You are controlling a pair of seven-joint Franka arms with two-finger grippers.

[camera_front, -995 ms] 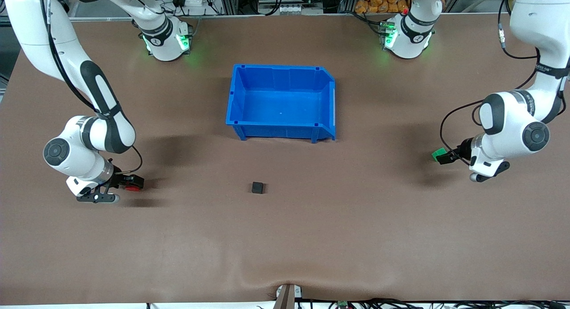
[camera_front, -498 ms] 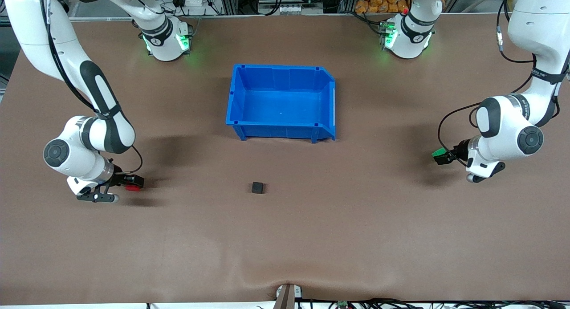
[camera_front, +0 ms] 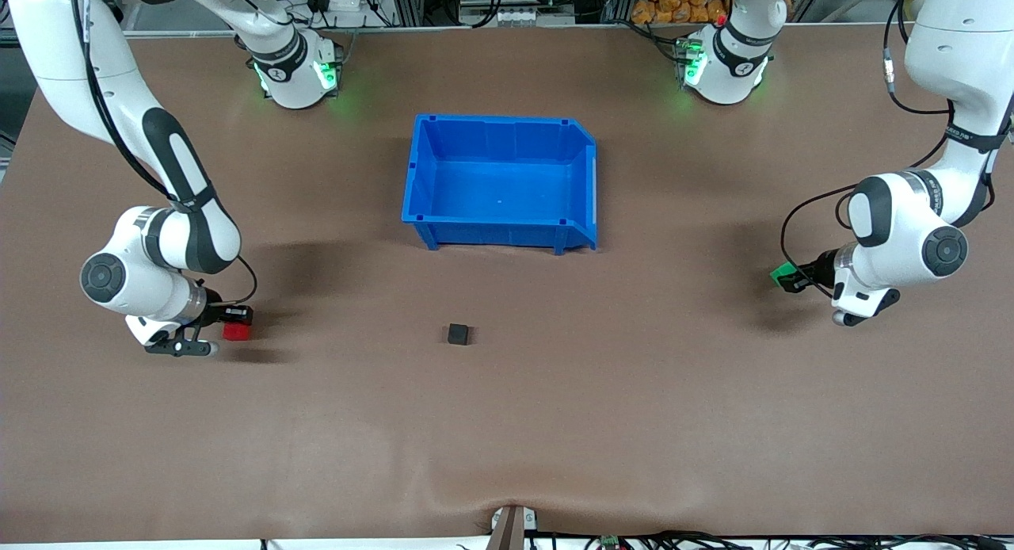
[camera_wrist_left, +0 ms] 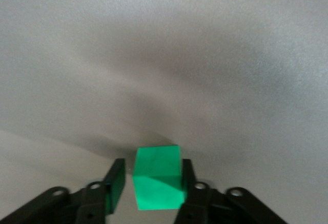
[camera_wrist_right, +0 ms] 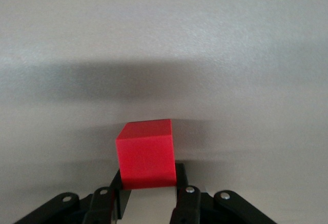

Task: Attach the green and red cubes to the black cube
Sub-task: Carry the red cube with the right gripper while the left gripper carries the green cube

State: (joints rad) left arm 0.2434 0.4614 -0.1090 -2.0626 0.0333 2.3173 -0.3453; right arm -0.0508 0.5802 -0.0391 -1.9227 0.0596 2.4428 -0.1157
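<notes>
Starting nearest you, the small matte black cube [camera_front: 458, 334] sits alone on the brown table mat [camera_front: 507, 439], between the two arms. Toward the right arm's end, the right gripper [camera_front: 231, 322] is clamped on the small bright red cube [camera_wrist_right: 145, 160]. Toward the left arm's end, the left gripper [camera_front: 792, 279] is closing on the small bright green cube [camera_wrist_left: 158, 178], which looks skewed between the fingers; you risk it twisting loose or meeting the black cube off-square. Farthest, the open blue plastic bin [camera_front: 586, 177] stands. No readable writing anywhere.

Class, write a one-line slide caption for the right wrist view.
Right gripper shut on the red cube over the brown table.
</notes>
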